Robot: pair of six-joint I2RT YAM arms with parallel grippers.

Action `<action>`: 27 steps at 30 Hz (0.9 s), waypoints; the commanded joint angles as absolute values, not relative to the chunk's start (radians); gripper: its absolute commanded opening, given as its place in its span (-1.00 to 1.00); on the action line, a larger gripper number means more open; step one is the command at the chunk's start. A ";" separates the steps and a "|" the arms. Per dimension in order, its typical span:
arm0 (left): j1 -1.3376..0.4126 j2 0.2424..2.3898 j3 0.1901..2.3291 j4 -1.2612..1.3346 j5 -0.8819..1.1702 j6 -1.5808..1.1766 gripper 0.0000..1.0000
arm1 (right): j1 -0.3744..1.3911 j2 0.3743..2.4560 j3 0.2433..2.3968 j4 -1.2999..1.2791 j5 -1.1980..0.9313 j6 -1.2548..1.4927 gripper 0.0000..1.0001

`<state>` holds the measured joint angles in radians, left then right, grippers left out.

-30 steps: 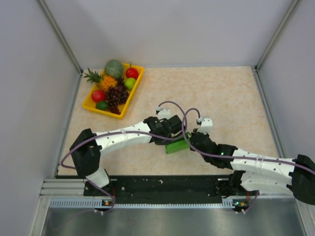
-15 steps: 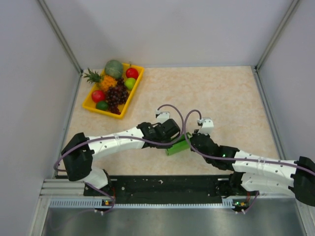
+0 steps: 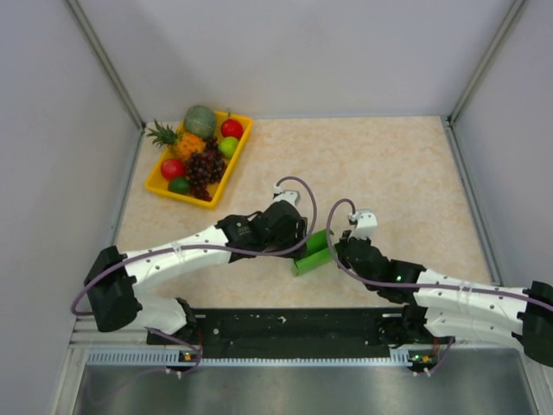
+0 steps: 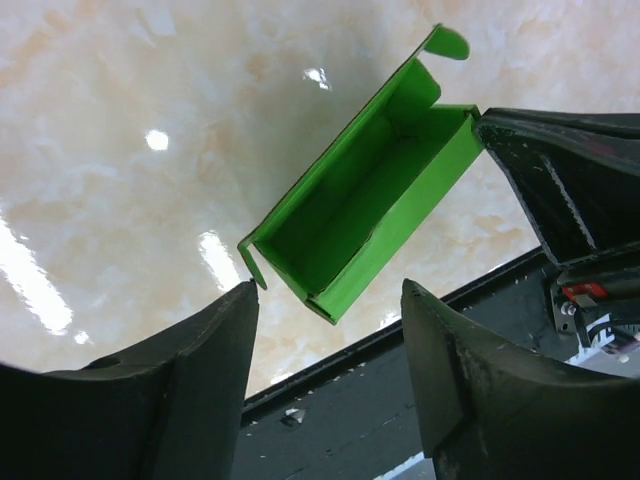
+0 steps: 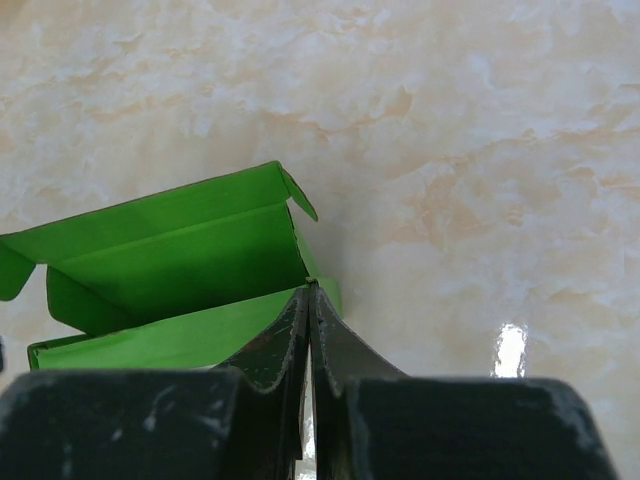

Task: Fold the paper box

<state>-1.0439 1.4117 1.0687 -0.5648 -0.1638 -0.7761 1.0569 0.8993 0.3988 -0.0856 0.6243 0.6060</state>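
Observation:
The paper box (image 3: 311, 252) is bright green, folded into an open trough with small end flaps. It is held up above the beige table near the front edge. In the left wrist view the paper box (image 4: 370, 190) sits just beyond my left gripper (image 4: 328, 288), which is open and holds nothing. My left gripper (image 3: 296, 245) stands at the box's left side. My right gripper (image 5: 310, 288) is shut on the near right corner of the paper box (image 5: 170, 260), pinching its wall. From above, the right gripper (image 3: 337, 251) meets the box's right end.
A yellow tray (image 3: 244, 143) of fruit stands at the back left. A black base rail (image 3: 285, 324) runs along the table's near edge, just in front of the box. Grey walls close in the left, right and far sides.
My left gripper has opened and let go of the box, and is still close beside it. The right gripper stays shut on the box, which has barely moved.

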 commanded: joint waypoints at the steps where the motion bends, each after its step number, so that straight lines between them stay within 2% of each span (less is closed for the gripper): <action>1: -0.968 1.252 1.006 -0.477 -0.078 -0.645 0.36 | 1.075 0.931 0.396 -0.051 0.600 0.577 -1.00; 4: -0.882 1.159 0.941 -0.442 -0.101 -0.606 0.36 | 1.074 0.960 0.408 -0.043 0.595 0.572 -1.00; 6: -0.760 1.144 0.887 -0.379 -0.011 -0.586 0.23 | 1.074 0.965 0.410 -0.043 0.594 0.572 -1.00; 7: -0.717 1.185 0.882 -0.330 0.064 -0.578 0.20 | 1.075 0.965 0.410 -0.041 0.592 0.578 -1.00; 8: -0.660 1.224 0.912 -0.315 0.124 -0.563 0.00 | 1.074 0.965 0.408 -0.040 0.594 0.577 -1.00; 12: -0.647 1.467 1.075 -0.319 0.250 -0.493 -0.07 | 1.075 0.962 0.410 -0.048 0.597 0.581 -1.00; 13: -0.644 1.576 1.128 -0.398 0.273 -0.491 -0.09 | 1.075 0.960 0.408 -0.049 0.597 0.581 -1.00; 15: -0.641 1.659 1.204 -0.399 0.250 -0.477 -0.13 | 1.074 0.953 0.407 -0.055 0.600 0.584 -1.00; 16: -0.638 1.740 1.216 -0.387 0.267 -0.471 -0.20 | 1.075 0.951 0.405 -0.055 0.603 0.583 -1.00; 18: -0.630 1.824 1.311 -0.455 0.325 -0.448 -0.53 | 1.075 0.946 0.406 -0.055 0.603 0.581 -1.00; 25: -0.689 1.797 1.292 -0.413 0.570 -0.416 -0.54 | 1.075 0.956 0.411 -0.058 0.604 0.592 -1.00; 27: -0.704 1.760 1.266 -0.404 0.578 -0.414 -0.48 | 1.074 0.966 0.411 -0.052 0.597 0.595 -1.00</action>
<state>-0.6735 1.8648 1.2766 -0.4347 0.4419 -0.4454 1.0576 0.9447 0.4000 -0.0227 0.6201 0.5869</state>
